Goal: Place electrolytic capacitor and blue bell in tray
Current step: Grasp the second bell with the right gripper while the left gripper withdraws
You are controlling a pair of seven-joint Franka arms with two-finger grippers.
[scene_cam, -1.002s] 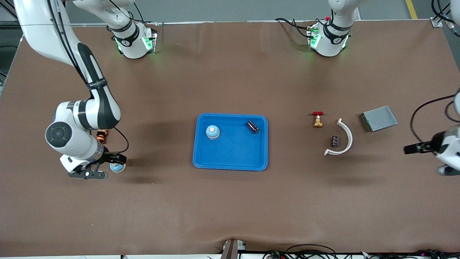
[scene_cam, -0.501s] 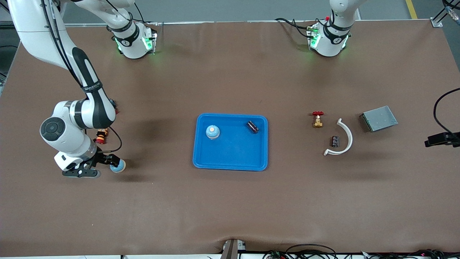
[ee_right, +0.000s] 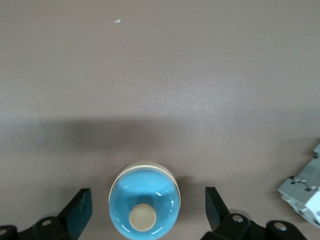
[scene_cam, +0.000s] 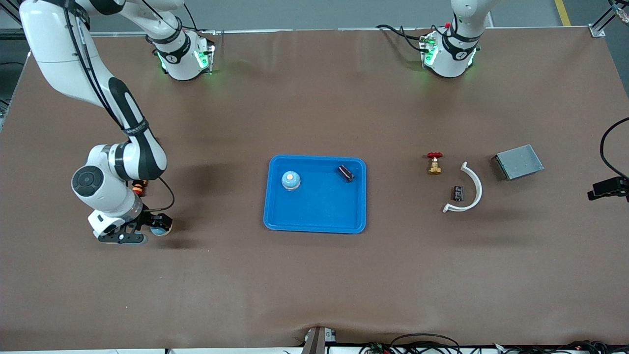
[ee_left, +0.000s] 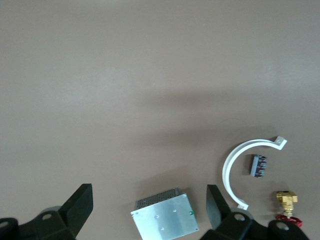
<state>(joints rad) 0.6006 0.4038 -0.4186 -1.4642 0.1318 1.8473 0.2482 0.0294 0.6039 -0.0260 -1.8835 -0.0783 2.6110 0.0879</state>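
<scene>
The bright blue tray (scene_cam: 314, 216) lies mid-table and holds a blue bell (scene_cam: 291, 180) and a dark electrolytic capacitor (scene_cam: 346, 173). A second blue bell (scene_cam: 159, 229) (ee_right: 144, 202) stands on the mat toward the right arm's end. My right gripper (scene_cam: 150, 227) (ee_right: 147, 212) is open over this bell, a finger on each side and clear of it. A second capacitor (scene_cam: 458, 192) (ee_left: 258, 165) lies inside a white arc toward the left arm's end. My left gripper (ee_left: 148, 202) is open, high over the grey metal box (ee_left: 165, 217), holding nothing.
A white curved piece (scene_cam: 477, 183) half-rings the loose capacitor, with a brass red-handled valve (scene_cam: 434, 163) beside it and the grey metal box (scene_cam: 518, 162) close by. A small orange-red part (scene_cam: 139, 187) sits under the right arm's wrist. A pale grey part (ee_right: 306, 192) lies near the bell.
The right hand came down over the bell on the mat, which stayed put. The left arm drew back toward the table's end, almost out of the front view.
</scene>
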